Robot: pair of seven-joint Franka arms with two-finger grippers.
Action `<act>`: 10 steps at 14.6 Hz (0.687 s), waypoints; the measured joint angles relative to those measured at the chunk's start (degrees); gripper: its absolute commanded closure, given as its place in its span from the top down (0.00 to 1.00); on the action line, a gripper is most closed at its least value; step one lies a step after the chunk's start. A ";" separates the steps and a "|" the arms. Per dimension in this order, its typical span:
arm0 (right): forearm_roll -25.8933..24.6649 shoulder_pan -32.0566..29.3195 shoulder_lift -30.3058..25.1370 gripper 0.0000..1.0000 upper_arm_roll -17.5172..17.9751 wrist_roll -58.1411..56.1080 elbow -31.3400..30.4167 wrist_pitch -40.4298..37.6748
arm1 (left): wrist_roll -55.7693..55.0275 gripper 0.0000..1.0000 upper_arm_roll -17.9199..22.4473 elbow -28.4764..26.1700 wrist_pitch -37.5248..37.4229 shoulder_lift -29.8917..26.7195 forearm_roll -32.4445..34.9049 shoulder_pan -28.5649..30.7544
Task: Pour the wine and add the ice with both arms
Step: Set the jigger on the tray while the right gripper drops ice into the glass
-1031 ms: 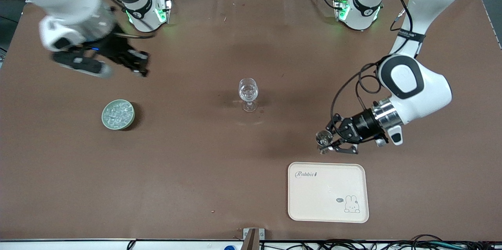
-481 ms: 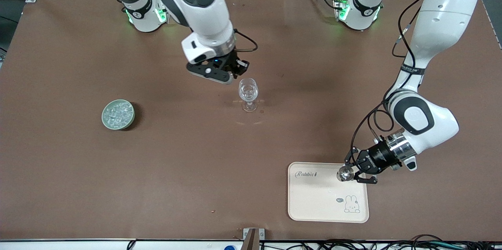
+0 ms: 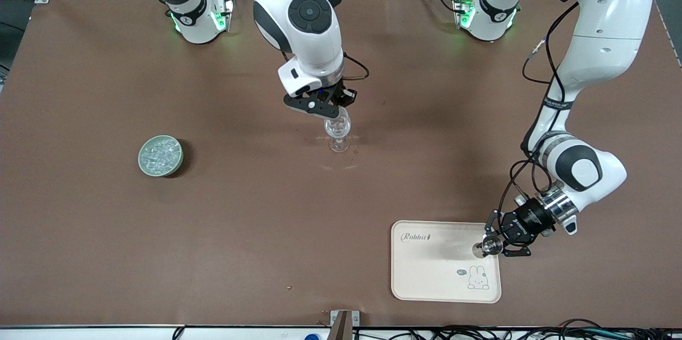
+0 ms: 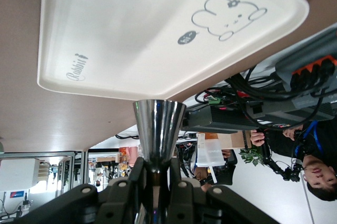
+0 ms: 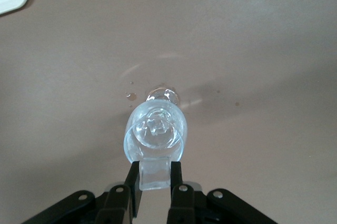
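1. Right tool (image 3: pixel 334 110) hangs over the wine glass (image 3: pixel 337 128) in the middle of the table (image 3: pixel 256 223), just above its rim.
2. Its fingers (image 5: pixel 176 179) are closed on a clear chunk of ice (image 5: pixel 155 174), seen in the right wrist view directly above the mouth of the glass.
3. More ice (image 5: pixel 156 127) already lies inside the glass bowl.
4. The wine glass stands upright on its foot, with a few small wet spots (image 5: pixel 130 96) on the table beside its base.
5. Left tool (image 3: pixel 498 244) is low over the cream tray (image 3: pixel 426 265), at the tray's edge toward the left arm's end of the table.
6. It is clamped on a shiny metal cup (image 3: pixel 490 246); the left wrist view shows the narrow part of the cup (image 4: pixel 158 129) pinched between the fingers (image 4: pixel 178 182), its wider end pointing toward the tray (image 4: pixel 131 23).
7. The cup does not touch the tray.
8. The tray carries a printed rabbit drawing (image 3: pixel 478 279) and the word "Rabbit" (image 3: pixel 415 237); it lies nearer the front camera than the glass.
9. A pale green bowl (image 3: pixel 160 155) filled with ice chunks (image 3: pixel 160 152) sits toward the right arm's end of the table, well apart from the glass and slightly nearer the front camera.
10. Both arms reach out from their bases, the right one to the centre, the left one down toward the tray.
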 measured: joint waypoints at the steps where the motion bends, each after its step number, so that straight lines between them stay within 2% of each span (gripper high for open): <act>1: -0.01 0.00 0.43 0.07 -0.07 0.00 0.00 0.46 | 0.97 0.02 -0.01 -0.01 0.00 0.78 -1.24 -0.10; 6: -0.01 0.07 2.10 0.15 -0.18 -0.01 0.01 2.24 | 2.57 0.07 0.17 0.04 0.01 4.45 -4.84 0.34; 8: -0.01 0.17 2.24 0.24 -0.18 -0.01 0.01 2.24 | 3.17 0.07 0.20 0.05 0.01 5.62 -6.91 0.52; 9: -0.01 0.19 2.24 0.31 -0.18 -0.01 0.02 2.24 | 3.23 0.12 0.21 0.07 0.01 5.95 -7.40 0.63; 10: -0.01 0.20 2.24 0.37 -0.18 -0.01 0.02 2.24 | 3.23 0.58 0.21 0.09 0.01 6.12 -7.60 0.75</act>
